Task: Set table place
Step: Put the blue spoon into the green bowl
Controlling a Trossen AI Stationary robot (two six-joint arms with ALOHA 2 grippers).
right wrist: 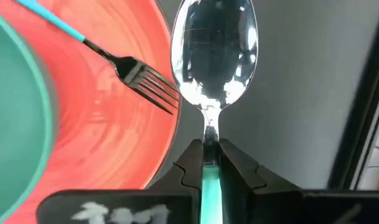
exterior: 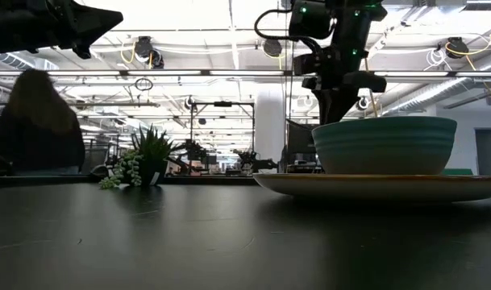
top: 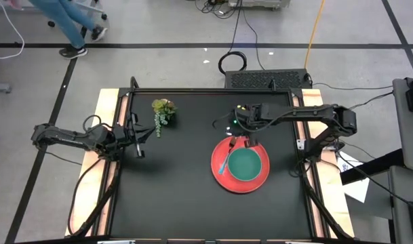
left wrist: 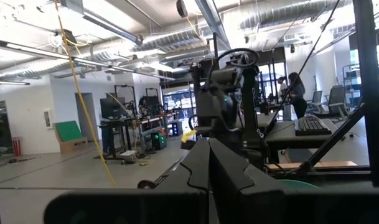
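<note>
**benchrat:** Spoon [right wrist: 213, 56] is right up against our wrist camera, bowl end out, with the right hand [right wrist: 209, 163] clamped narrow on its teal handle. We're hovering at the far rim of the red plate [top: 220, 175], with the spoon over bare counter [top: 172, 190] just off that rim. The fork [right wrist: 128, 67] lies on the plate, tines pointing at the spoon, and the teal bowl [top: 245, 165] sits on the plate too.

**twoarms:** What's our risk from here?

**benchrat:** We'd guess the spoon tip catching the plate rim or the fork tines on the way down, since they're nearly touching in the wrist view. That could nudge the fork or leave the spoon half on the plate. The grip is also just below the spoon's neck, and it could pivot when it touches down.

**twoarms:** Left side?

**benchrat:** Left hand [top: 139, 153] is parked at the left edge, well apart from everything, fingers pressed together on nothing.

**twoarms:** Surface?

**benchrat:** Matte black with wooden side strips, and a plant sprig [top: 163, 112] sits toward the back. It's an open workshop with ducts, bright lights, desks, and a person [exterior: 37, 121] seated beyond the counter.
</note>
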